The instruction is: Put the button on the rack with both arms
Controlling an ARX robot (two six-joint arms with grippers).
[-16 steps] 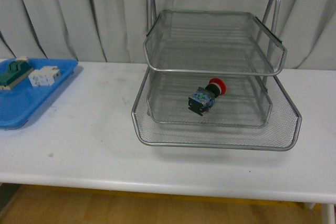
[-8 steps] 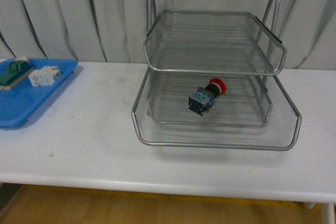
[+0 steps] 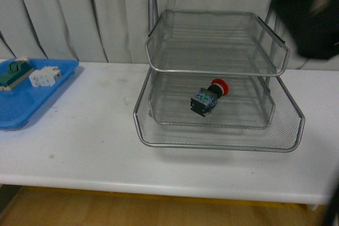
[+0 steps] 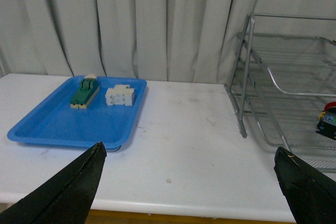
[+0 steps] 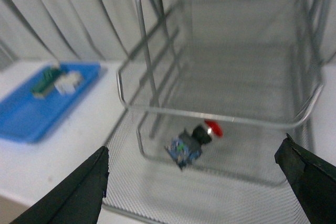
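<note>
Since before, our right arm (image 3: pixel 312 17) has swung in at two o'clock of the button (image 3: pixel 208 98), whose cap points roughly likewise in the rack (image 3: pixel 217 70); left gripper (image 4: pixel 191 187) and right gripper (image 5: pixel 194 187) gape wide, empty.

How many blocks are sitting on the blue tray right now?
2. The green-and-beige block lies near the far edge of the blue tray, the white block beside it, not touching. Nothing seems hidden.

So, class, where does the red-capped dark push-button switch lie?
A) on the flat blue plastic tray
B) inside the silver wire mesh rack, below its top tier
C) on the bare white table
B: the red-capped push-button switch lies on mesh inside the silver wire rack, under its top tier.
</note>
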